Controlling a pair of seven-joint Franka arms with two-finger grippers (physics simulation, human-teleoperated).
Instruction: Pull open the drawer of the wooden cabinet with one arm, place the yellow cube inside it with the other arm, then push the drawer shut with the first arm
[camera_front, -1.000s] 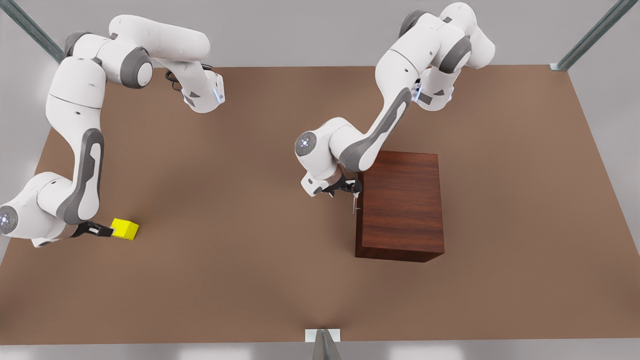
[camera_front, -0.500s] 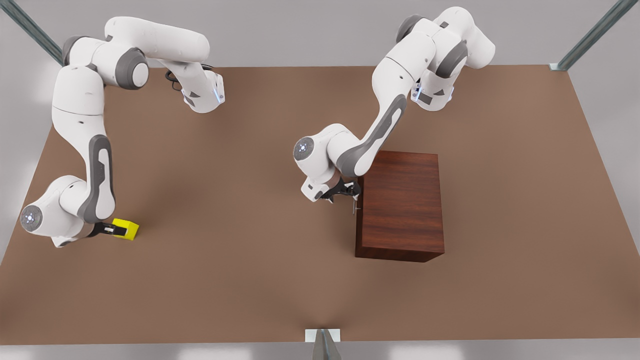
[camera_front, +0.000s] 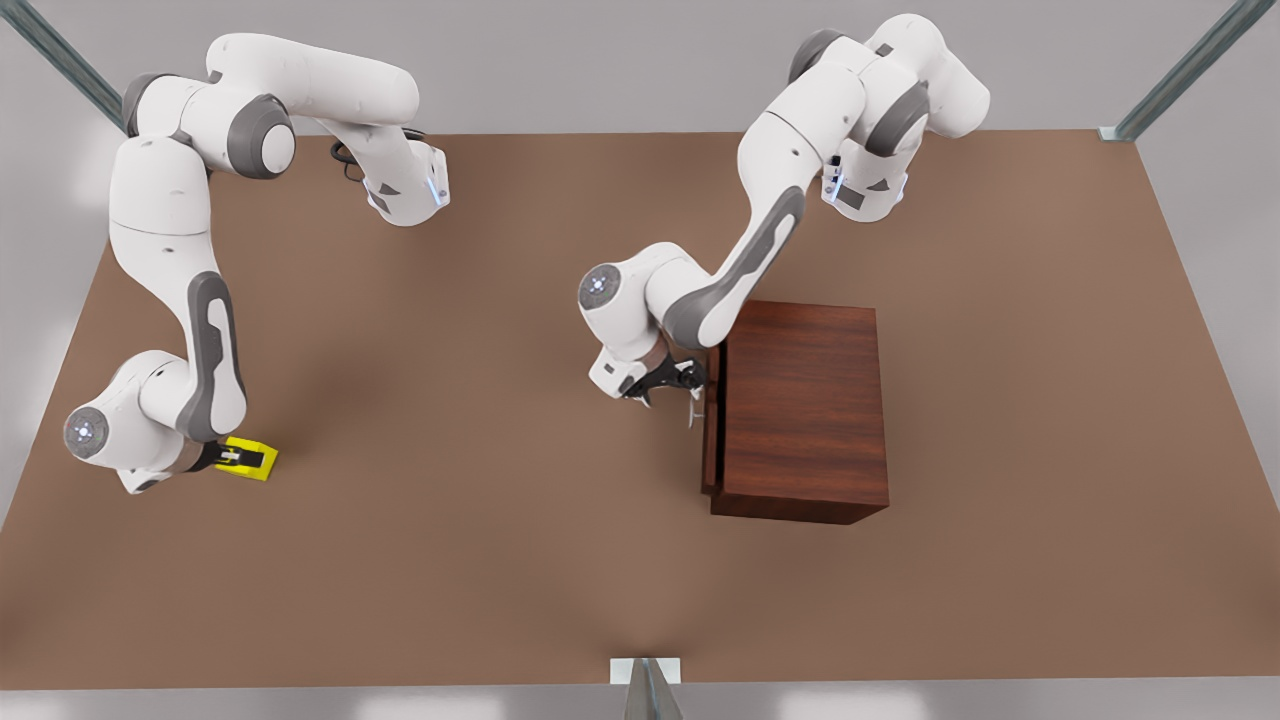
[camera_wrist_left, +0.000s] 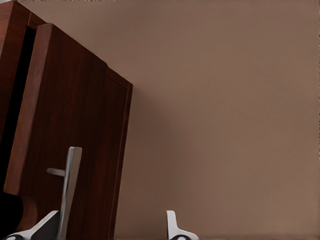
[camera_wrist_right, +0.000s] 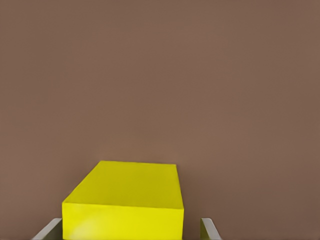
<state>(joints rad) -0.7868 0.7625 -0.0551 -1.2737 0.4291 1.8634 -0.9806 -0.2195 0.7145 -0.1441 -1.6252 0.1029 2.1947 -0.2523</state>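
The wooden cabinet (camera_front: 805, 400) stands on the table at the front view's right. Its drawer (camera_front: 710, 430) is pulled out a small way, a dark gap showing beside the drawer front (camera_wrist_left: 75, 115). My left gripper (camera_front: 690, 380) is open at that front, with the silver bar handle (camera_wrist_left: 70, 185) between its fingers (camera_wrist_left: 50, 222), close to one of them. The yellow cube (camera_front: 262, 460) rests on the table at the front view's left. My right gripper (camera_front: 235, 457) is open, its fingers (camera_wrist_right: 207, 227) on either side of the cube (camera_wrist_right: 125, 200).
The brown table (camera_front: 480, 560) stretches wide between the cube and the cabinet. Metal frame posts (camera_front: 1180, 70) stand at the far corners and a bracket (camera_front: 645, 680) sits at the near edge.
The drawer has slid slightly out of the cabinet toward the front view's left, with my left gripper moving along. My right gripper has advanced until its fingers straddle the cube.
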